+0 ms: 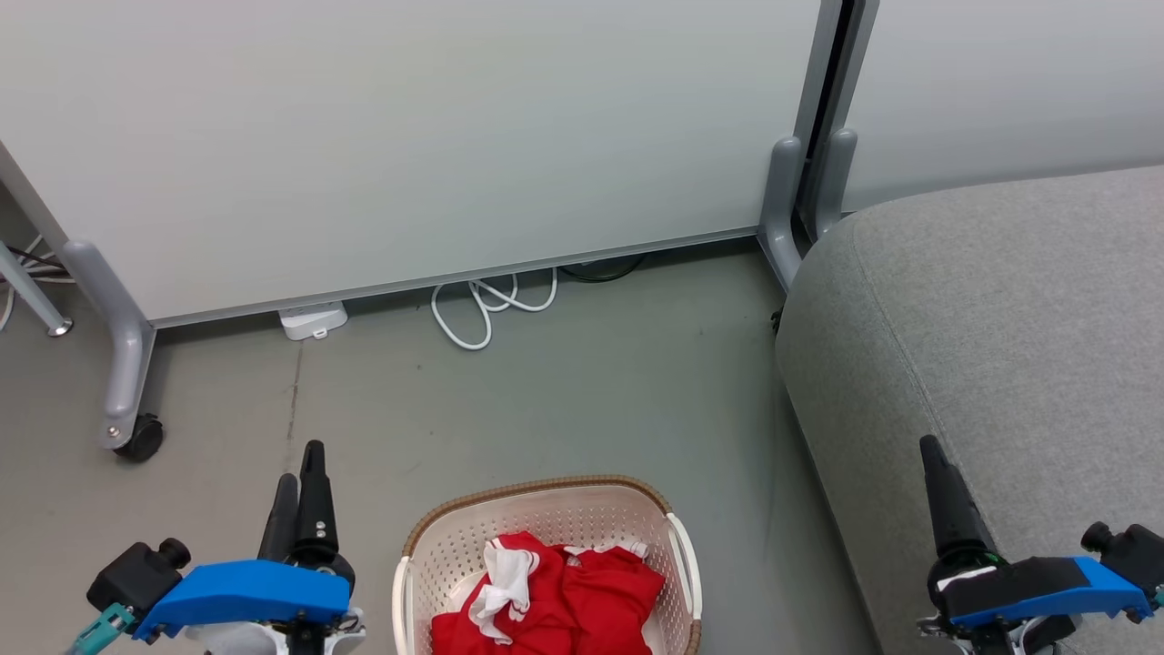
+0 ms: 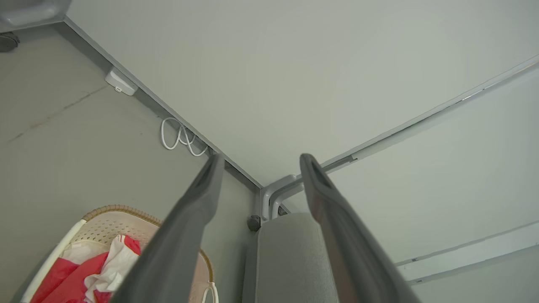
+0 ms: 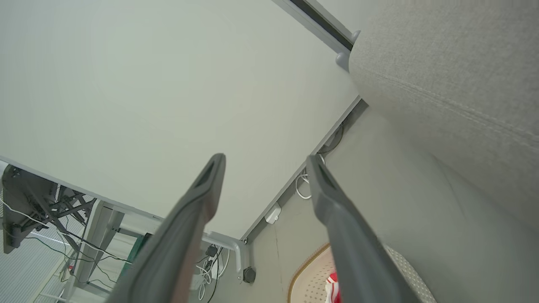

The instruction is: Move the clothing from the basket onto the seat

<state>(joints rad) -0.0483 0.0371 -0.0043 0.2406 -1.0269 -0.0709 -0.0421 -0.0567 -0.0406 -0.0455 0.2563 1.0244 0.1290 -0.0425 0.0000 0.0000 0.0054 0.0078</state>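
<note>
Crumpled red white-trimmed clothing (image 1: 582, 596)

Grey floor (image 1: 591, 400), basket (image 1: 546, 483) standing on it, coiled white cable (image 1: 473, 318) by the partition (image 1: 409, 136)

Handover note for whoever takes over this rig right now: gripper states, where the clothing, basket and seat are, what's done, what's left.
Left gripper: open, empty, left of the basket.
Right gripper: open, empty, by the seat.
Clothing: bunched red in the basket, which stands on the floor left of the seat.
Done: nothing; no clothing on the visible seat.
Left: lift the clothing out and lay it on the seat.
</note>
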